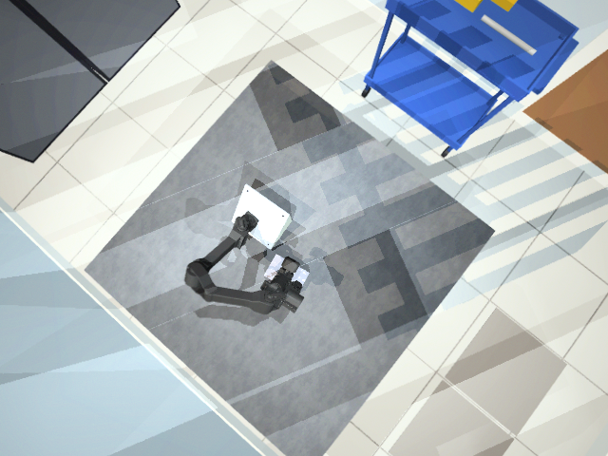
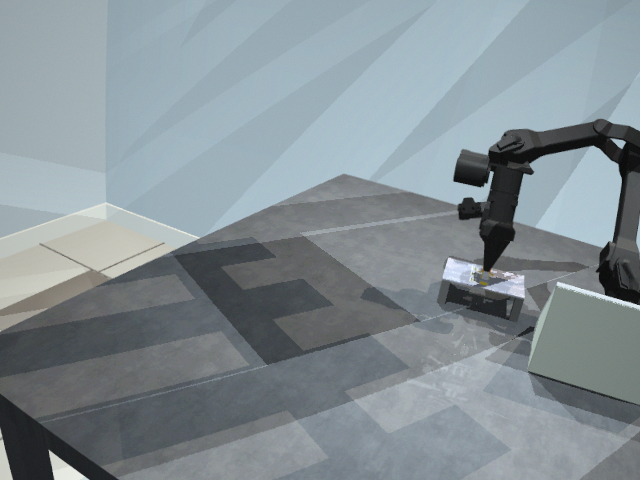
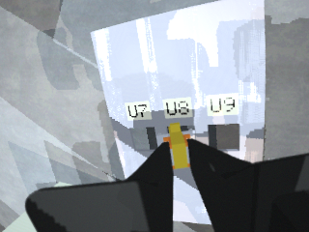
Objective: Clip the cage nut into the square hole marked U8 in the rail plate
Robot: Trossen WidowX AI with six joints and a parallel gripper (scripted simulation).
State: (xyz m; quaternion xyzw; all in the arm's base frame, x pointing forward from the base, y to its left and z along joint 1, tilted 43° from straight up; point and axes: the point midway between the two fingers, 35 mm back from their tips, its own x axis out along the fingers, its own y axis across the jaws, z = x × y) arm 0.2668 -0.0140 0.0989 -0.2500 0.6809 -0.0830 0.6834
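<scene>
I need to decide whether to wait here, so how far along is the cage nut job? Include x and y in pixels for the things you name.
Picked up: the cage nut (image 3: 180, 154) is between the fingers of the closed gripper (image 2: 485, 269) (image 3: 178, 147). In hand: it is at the U8 hole in the rail plate (image 2: 509, 284) (image 3: 135, 63); whether the wings have hooked, I can't tell. Left: confirm seating, open the gripper, back clear.

We can't see much of the U8 hole (image 3: 170, 130): the cage nut (image 3: 180, 151) covers most of it. We can't make out the nut's wings. In the exterior view, the right edge cuts off the pale sloped block (image 2: 586, 341).
</scene>
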